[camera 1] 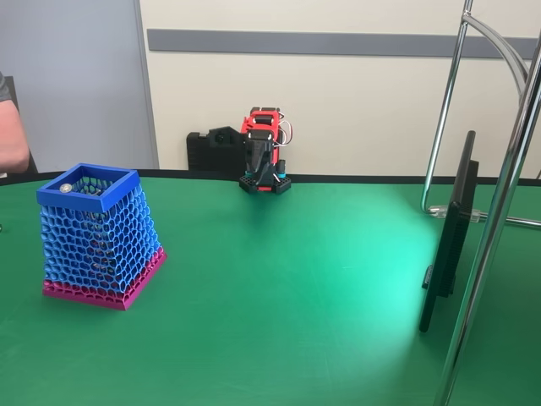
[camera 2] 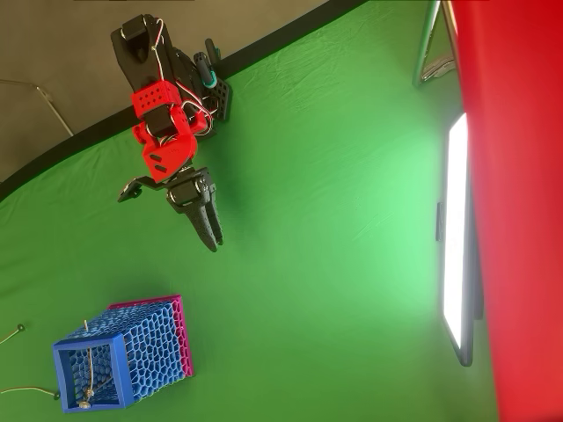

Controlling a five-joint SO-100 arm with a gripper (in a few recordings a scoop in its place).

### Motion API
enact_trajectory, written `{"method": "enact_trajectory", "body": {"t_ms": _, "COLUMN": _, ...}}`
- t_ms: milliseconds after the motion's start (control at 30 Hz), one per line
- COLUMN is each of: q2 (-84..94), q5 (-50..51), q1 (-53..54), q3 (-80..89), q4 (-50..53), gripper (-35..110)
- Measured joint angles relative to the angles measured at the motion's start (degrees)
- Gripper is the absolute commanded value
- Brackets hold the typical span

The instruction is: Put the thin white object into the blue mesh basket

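Observation:
The blue mesh basket (camera 1: 97, 237) stands on the green table at the left, its rim blue and its base magenta; in the overhead view the basket (camera 2: 132, 352) lies at the lower left. A thin pale strand (camera 2: 87, 365) leans inside it, and its small round end (camera 1: 65, 188) rests at the rim's corner. My gripper (camera 2: 214, 239) hangs folded near the arm's base at the table's far edge, well away from the basket. Its black fingers are slightly apart with nothing between them. In the fixed view the gripper (camera 1: 257, 169) points out nearly level.
Two more thin pale strands (camera 2: 12, 333) (camera 2: 31, 390) with dark tips lie on the table left of the basket. A monitor (camera 1: 448, 237) and metal stand poles (camera 1: 499, 211) occupy the right side. A person's arm (camera 1: 10, 135) shows at the left edge.

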Motion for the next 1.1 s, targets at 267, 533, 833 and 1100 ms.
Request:
{"method": "enact_trajectory", "body": {"t_ms": 267, "q2": 4.39, "q5": 0.0, "q1": 0.0, "q3": 0.18, "q4": 7.03, "gripper": 18}}
{"method": "enact_trajectory", "body": {"t_ms": 533, "q2": 7.03, "q5": -0.26, "q1": -0.44, "q3": 0.18, "q4": 15.03, "gripper": 13}}
{"method": "enact_trajectory", "body": {"t_ms": 833, "q2": 7.12, "q5": -1.32, "q1": -1.58, "q3": 0.18, "q4": 22.41, "gripper": 1}}
{"method": "enact_trajectory", "body": {"t_ms": 1100, "q2": 7.21, "q5": 0.0, "q1": -2.11, "q3": 0.18, "q4": 26.37, "gripper": 1}}
